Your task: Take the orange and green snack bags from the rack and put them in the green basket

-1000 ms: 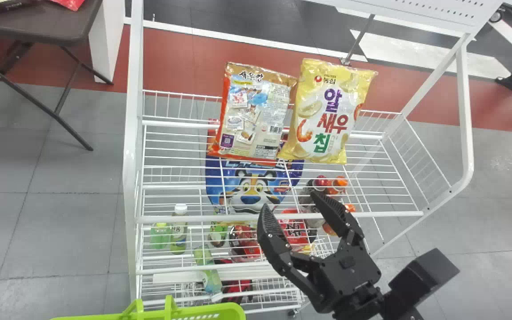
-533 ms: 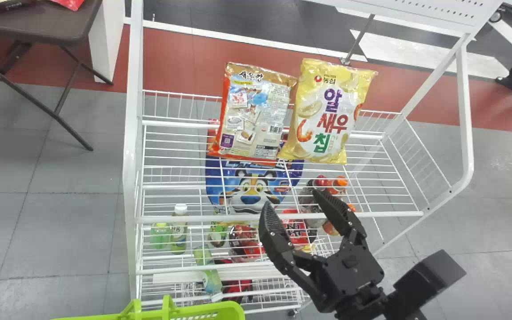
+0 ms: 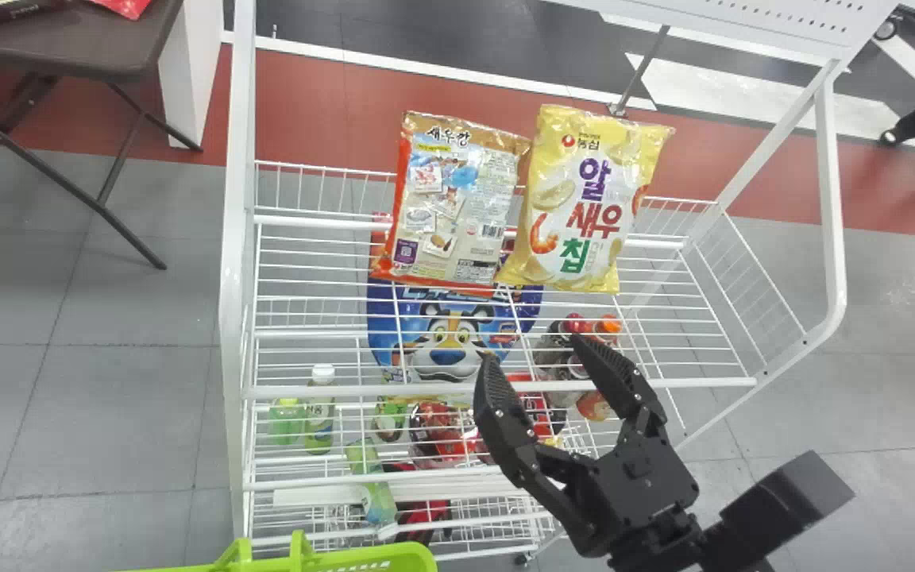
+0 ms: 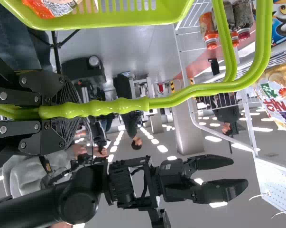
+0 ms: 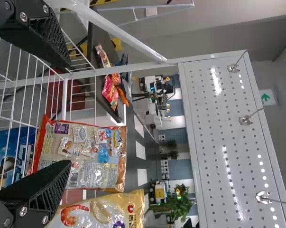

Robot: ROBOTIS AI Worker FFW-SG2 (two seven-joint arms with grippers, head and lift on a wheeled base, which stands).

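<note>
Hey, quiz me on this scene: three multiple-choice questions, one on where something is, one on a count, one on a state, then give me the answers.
1. In the head view, where is the yellow bag?
A) Left of the orange bag
B) Right of the orange bag
C) Inside the basket

2. How many bags stand on the upper shelf?
A) Two
B) Four
C) Five

3. How is the right gripper?
A) Shut on the orange bag
B) Shut on the yellow bag
C) Open and empty

Answers:
1. B: the yellow bag stands just to the right of the orange one.
2. A: only the orange and yellow bags stand there.
3. C: its fingers are spread with nothing between them.
</note>
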